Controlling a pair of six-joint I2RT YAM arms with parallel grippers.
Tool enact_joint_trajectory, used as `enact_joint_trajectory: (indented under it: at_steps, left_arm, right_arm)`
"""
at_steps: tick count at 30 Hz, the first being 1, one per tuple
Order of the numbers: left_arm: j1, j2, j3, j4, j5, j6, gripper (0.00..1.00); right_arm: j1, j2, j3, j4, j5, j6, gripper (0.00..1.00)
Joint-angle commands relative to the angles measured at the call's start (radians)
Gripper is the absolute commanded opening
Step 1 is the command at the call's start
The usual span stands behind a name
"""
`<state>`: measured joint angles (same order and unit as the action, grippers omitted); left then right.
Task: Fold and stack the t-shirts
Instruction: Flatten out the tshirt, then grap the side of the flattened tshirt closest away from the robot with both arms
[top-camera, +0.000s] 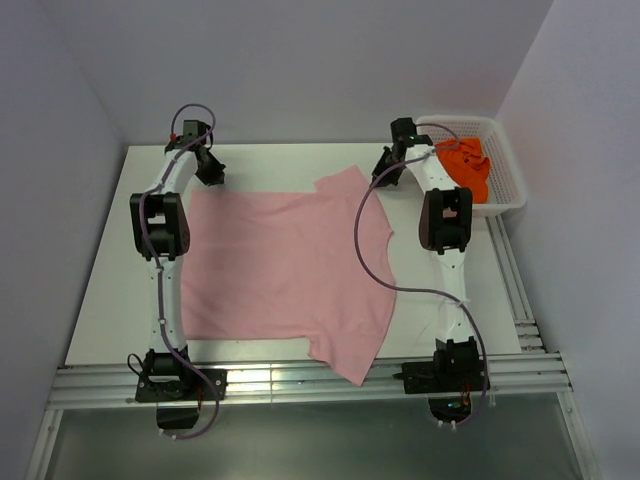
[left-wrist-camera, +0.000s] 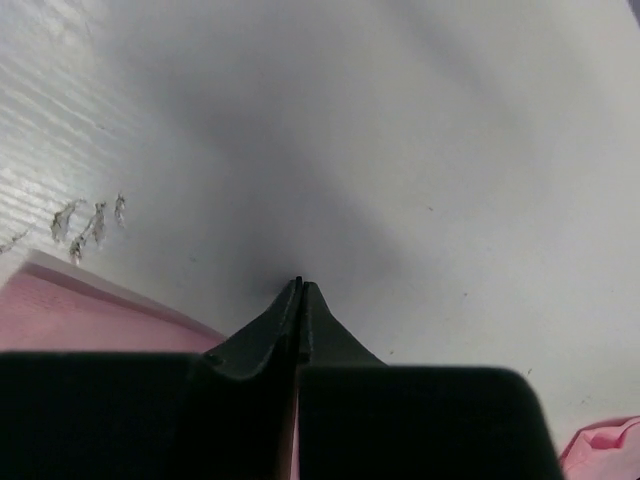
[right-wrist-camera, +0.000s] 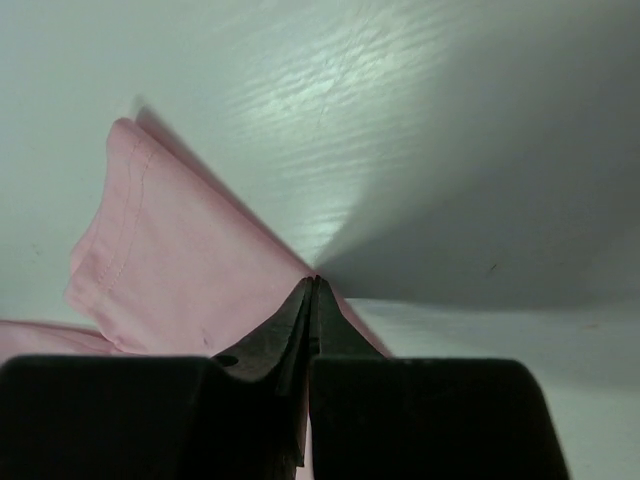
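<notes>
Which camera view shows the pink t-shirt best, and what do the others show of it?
The top external view: the pink t-shirt lies spread out, nearly all visible. The left wrist view shows only small pink patches; the right wrist view, one sleeve.

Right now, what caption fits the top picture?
Left pincer and right pincer are near the far edge of the pink t-shirt; orange t-shirt sits in the basket.
</notes>
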<state>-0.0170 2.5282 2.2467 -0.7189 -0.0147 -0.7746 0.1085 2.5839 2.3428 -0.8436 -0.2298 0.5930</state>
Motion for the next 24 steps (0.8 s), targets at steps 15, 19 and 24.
enact_joint_trajectory:
  at_steps: [15, 19, 24]
  left_arm:
    - [0.074, -0.491, -0.252, 0.158, -0.116, 0.074, 0.63]
    - [0.074, -0.506, -0.375, 0.124, -0.114, 0.067, 0.43]
    - [0.074, -0.444, -0.437, 0.070, -0.059, 0.032, 0.00]
  right_arm:
    - [-0.038, -0.301, -0.093, 0.238, -0.080, 0.036, 1.00]
    - [-0.026, -0.378, -0.210, 0.200, -0.078, 0.033, 0.93]
    - [0.008, -0.322, -0.223, 0.031, -0.053, -0.025, 0.13]
